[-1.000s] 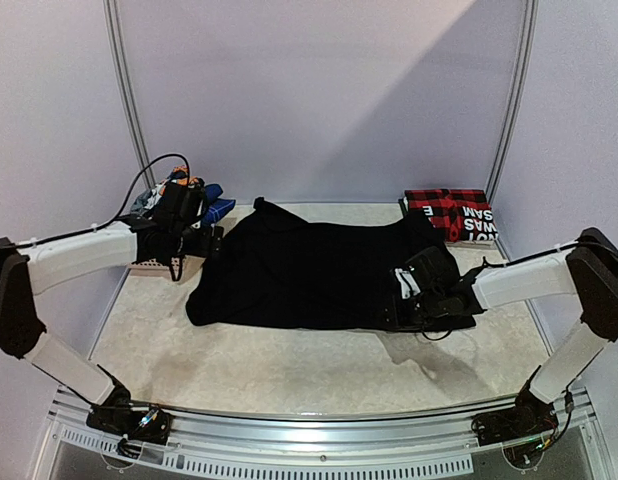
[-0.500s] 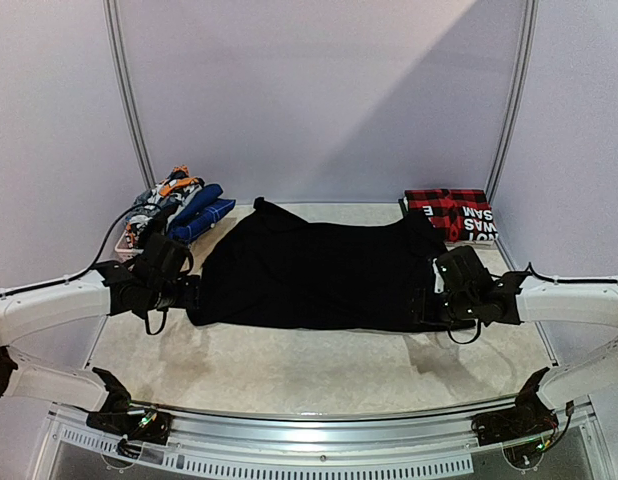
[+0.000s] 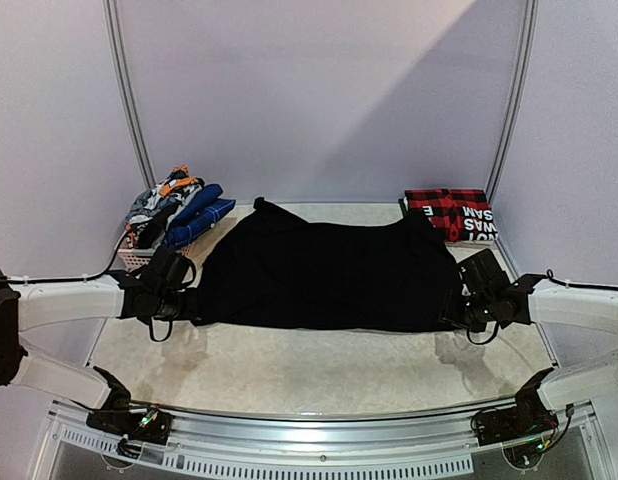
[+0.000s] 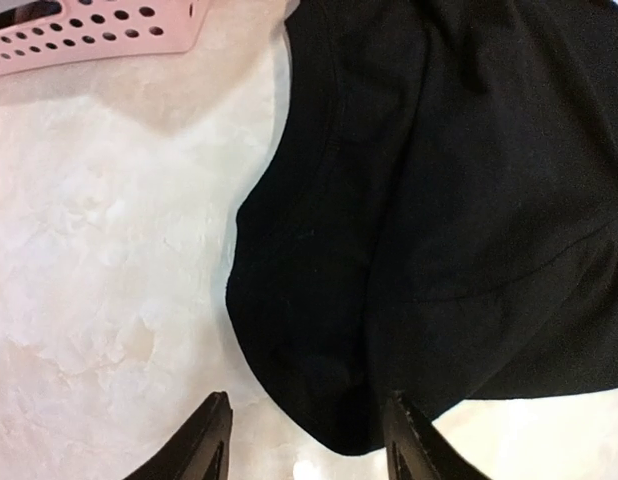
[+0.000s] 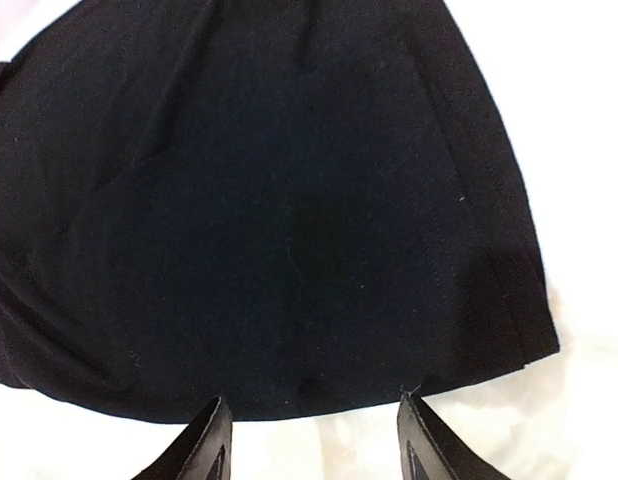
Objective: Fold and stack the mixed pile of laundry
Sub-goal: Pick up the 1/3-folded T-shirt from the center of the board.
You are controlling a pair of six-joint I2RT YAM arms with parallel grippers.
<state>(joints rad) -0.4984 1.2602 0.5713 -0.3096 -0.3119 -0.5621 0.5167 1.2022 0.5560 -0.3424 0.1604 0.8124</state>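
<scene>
Large black trousers (image 3: 324, 275) lie spread across the middle of the table. My left gripper (image 3: 192, 303) is open at their near left corner, which shows between its fingers in the left wrist view (image 4: 329, 400). My right gripper (image 3: 451, 310) is open at the trousers' near right edge, just in front of the hem in the right wrist view (image 5: 309, 300). The rest of the laundry pile (image 3: 169, 208), with blue plaid and grey-white-orange pieces, sits heaped in a basket at back left.
A pale lattice basket (image 3: 139, 258) holds the pile; its rim shows pink in the left wrist view (image 4: 99, 30). A folded red-black plaid garment with white lettering (image 3: 451, 214) lies at back right. Upright frame poles (image 3: 129, 100) stand behind.
The left arm drew back toward the near side and the right arm moved to the right: the left gripper moved from the basket to the trousers' near left corner, the right gripper slid off the trousers to their near right edge.
</scene>
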